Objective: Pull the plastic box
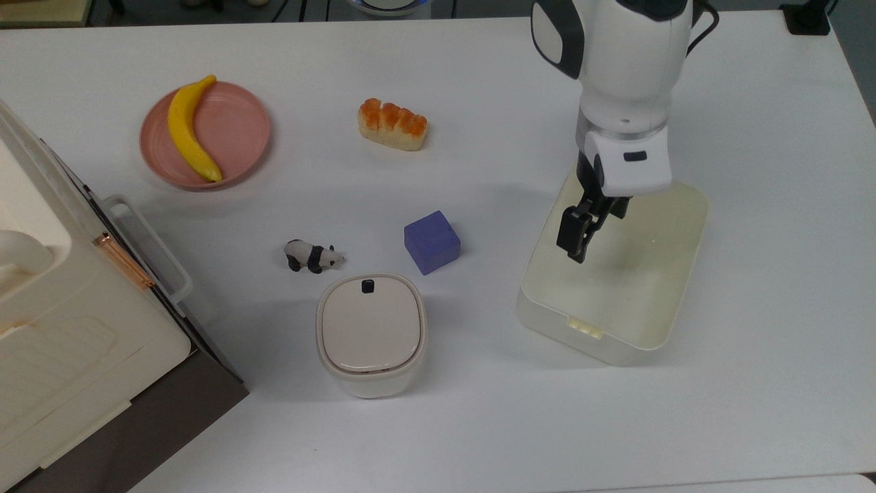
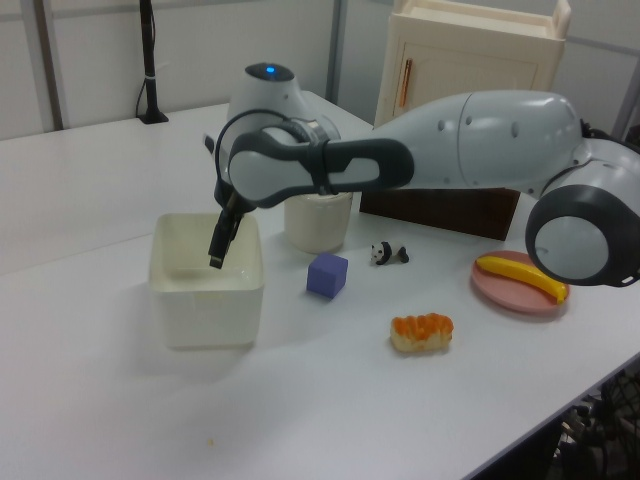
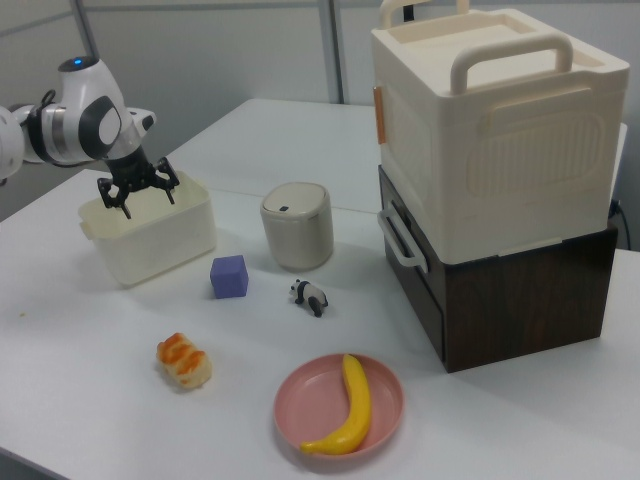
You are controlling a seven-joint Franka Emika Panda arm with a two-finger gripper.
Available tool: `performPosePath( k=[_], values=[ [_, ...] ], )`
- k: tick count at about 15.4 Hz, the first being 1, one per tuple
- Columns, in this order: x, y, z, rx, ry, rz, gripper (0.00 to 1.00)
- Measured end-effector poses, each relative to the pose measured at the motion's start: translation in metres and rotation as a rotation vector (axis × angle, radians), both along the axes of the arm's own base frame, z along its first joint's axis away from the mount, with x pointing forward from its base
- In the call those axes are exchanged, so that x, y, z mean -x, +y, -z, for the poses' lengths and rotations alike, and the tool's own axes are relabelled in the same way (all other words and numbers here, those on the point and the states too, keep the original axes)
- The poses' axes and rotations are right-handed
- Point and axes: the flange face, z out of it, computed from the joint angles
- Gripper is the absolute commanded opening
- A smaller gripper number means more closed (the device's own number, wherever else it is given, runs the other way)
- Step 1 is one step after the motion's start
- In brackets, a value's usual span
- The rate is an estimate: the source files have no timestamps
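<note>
Step in hand: the approach to the grip, as I judged it; the plastic box (image 1: pixel 616 274) was not yet held.
Plastic box: it stood open-topped and empty on the surface (image 1: pixel 479 424), toward the top view's right, well apart from the purple cube (image 1: pixel 431 241) and the lidded beige container (image 1: pixel 371 333). A latch tab showed on its short rim at the top view's bottom.
Hand: the hand (image 3: pixel 137 195) hung over the box's open mouth, pointing down, its fingers spread in the right view and pinching nothing. In the top view one dark finger (image 1: pixel 573 234) showed inside the box's outline, near the long wall on the top view's left.
Contact: whether any fingertip touched a wall or the floor of the box could not be told; in the left view the hand (image 2: pixel 218 245) appeared to reach down below rim level.
Next move, by my reading: either bring the fingers astride one wall and close on it, or set a finger against the inner face of a wall, then drag the box across the surface.
Care needed: the box looked light and smooth, so a steady, level drag seemed called for to keep it from tipping or slipping free.
Neighbours: the bread roll (image 1: pixel 392 124), the panda figure (image 1: pixel 312 255) and the banana (image 1: pixel 189 128) on its pink plate (image 1: pixel 239 130) lay well clear of the box.
</note>
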Motion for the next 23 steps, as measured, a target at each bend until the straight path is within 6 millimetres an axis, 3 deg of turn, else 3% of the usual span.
performPosePath(
  k=[4,9,12,17,19,21,23],
  values=[
    [0.007,-0.011,0.01,0.071,0.11,-0.024,1.0],
    [0.024,-0.033,-0.006,0.142,0.271,-0.076,1.0],
    [0.032,-0.04,-0.006,0.166,0.34,-0.069,1.0],
    [0.03,-0.051,-0.008,0.172,0.347,-0.023,1.0],
    [0.028,-0.057,-0.031,0.154,0.307,0.054,1.0],
    [0.03,-0.069,-0.071,0.122,0.253,0.137,1.0],
    [0.033,-0.095,-0.112,0.091,0.204,0.215,1.0]
  ],
)
